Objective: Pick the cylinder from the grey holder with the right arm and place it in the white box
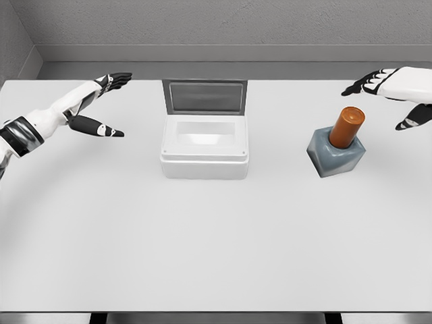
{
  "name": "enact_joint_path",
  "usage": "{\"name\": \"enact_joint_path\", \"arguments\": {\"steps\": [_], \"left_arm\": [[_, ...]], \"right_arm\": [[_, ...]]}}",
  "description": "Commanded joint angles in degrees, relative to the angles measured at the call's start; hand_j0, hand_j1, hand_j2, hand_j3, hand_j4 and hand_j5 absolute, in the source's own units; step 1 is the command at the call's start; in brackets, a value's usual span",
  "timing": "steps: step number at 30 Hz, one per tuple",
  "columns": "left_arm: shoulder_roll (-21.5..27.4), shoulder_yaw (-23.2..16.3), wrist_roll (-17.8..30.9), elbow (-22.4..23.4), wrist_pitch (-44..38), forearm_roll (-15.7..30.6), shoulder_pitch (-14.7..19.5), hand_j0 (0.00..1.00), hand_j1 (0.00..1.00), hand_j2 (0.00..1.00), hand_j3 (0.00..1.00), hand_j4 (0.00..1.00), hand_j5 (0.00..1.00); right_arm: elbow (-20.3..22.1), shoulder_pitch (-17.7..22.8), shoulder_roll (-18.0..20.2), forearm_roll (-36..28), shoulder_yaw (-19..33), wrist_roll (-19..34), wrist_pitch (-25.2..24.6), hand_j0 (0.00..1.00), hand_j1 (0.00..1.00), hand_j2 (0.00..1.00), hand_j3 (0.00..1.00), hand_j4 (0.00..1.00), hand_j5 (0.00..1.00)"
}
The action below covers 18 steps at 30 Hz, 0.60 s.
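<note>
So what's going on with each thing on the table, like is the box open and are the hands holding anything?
white box: lid up, open, nothing inside.
orange cylinder: standing tilted in its holder, not grasped.
grey holder: on the table, holding the cylinder.
right hand: open, above and beyond the cylinder, touching nothing.
left hand: open, holding nothing, left of the box.

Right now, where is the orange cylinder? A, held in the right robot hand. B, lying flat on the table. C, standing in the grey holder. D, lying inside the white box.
C: the orange cylinder stands upright in the grey holder, while the right robot hand is open, apart from it.
</note>
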<state>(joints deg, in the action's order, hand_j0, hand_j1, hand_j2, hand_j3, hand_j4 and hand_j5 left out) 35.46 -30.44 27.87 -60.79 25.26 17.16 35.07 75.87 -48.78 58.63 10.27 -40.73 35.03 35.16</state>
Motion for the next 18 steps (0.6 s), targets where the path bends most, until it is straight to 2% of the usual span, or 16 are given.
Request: {"name": "enact_joint_path", "arguments": {"steps": [1, 5, 9, 14, 18], "left_arm": [[-0.22, 0.03, -0.01, -0.11, -0.13, -0.03, 0.0, 1.0, 1.0, 1.0, 1.0, 1.0, 1.0], [-0.13, 0.03, 0.07, -0.2, -0.92, -0.03, -0.09, 1.0, 1.0, 1.0, 1.0, 1.0, 1.0], [-0.13, -0.06, 0.07, -0.47, -0.92, -0.11, -0.18, 1.0, 1.0, 1.0, 1.0, 1.0, 1.0], [-0.39, 0.03, 1.22, -0.47, -1.36, 0.06, -0.09, 1.0, 1.0, 1.0, 1.0, 1.0, 1.0], [-0.39, -0.23, 1.31, -0.38, -4.08, -0.11, 0.09, 1.0, 1.0, 1.0, 1.0, 1.0, 1.0]], "right_arm": [[-0.02, 0.0, 0.09, -0.34, 0.12, -0.03, -0.16, 1.0, 1.0, 1.0, 1.0, 1.0, 1.0], [-1.51, 0.09, -2.9, -0.34, -0.49, -0.03, -0.16, 1.0, 1.0, 1.0, 1.0, 1.0, 1.0], [-1.95, 0.09, -3.43, -0.52, -0.4, -0.03, -0.16, 1.0, 1.0, 1.0, 1.0, 1.0, 1.0], [0.42, 0.61, -3.69, -0.34, -0.49, -0.03, -0.16, 1.0, 1.0, 1.0, 1.0, 1.0, 1.0], [0.77, 0.62, -3.78, -0.25, -0.58, -0.03, -0.16, 1.0, 1.0, 1.0, 1.0, 1.0, 1.0]]}}
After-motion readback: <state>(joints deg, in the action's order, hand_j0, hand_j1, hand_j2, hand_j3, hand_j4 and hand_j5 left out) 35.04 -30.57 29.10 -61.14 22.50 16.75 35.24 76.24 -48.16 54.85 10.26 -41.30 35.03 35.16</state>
